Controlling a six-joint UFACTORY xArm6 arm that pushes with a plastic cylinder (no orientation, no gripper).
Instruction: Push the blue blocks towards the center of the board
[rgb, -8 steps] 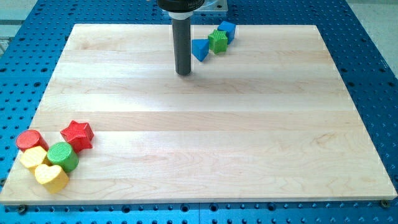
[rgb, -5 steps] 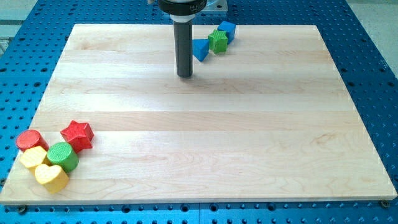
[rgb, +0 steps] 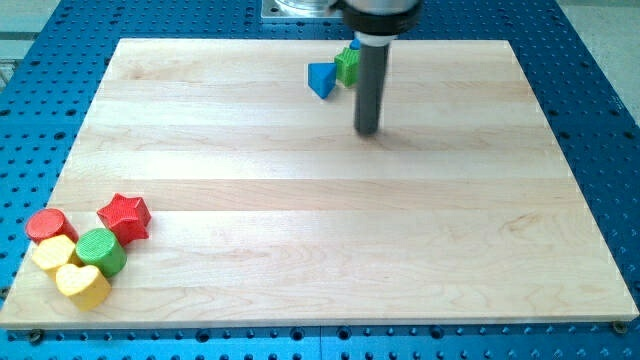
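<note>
A blue triangular block (rgb: 321, 79) lies near the board's top edge, a little right of the middle. A green star-shaped block (rgb: 347, 65) touches its right side. A second blue block (rgb: 355, 45) behind the green one is mostly hidden by my rod; only a sliver shows. My tip (rgb: 367, 130) rests on the wooden board (rgb: 320, 200), below and to the right of the blue triangle, about a block's width away from it.
At the board's bottom left sits a cluster: a red cylinder (rgb: 45, 225), a red star block (rgb: 125, 216), a green cylinder (rgb: 100, 250), a yellow block (rgb: 52, 254) and a yellow heart block (rgb: 82, 285). Blue perforated table (rgb: 600, 120) surrounds the board.
My rod has moved right, from left of the blue triangle to below-right of it, now covering most of the far blue block. The blocks have not moved.
</note>
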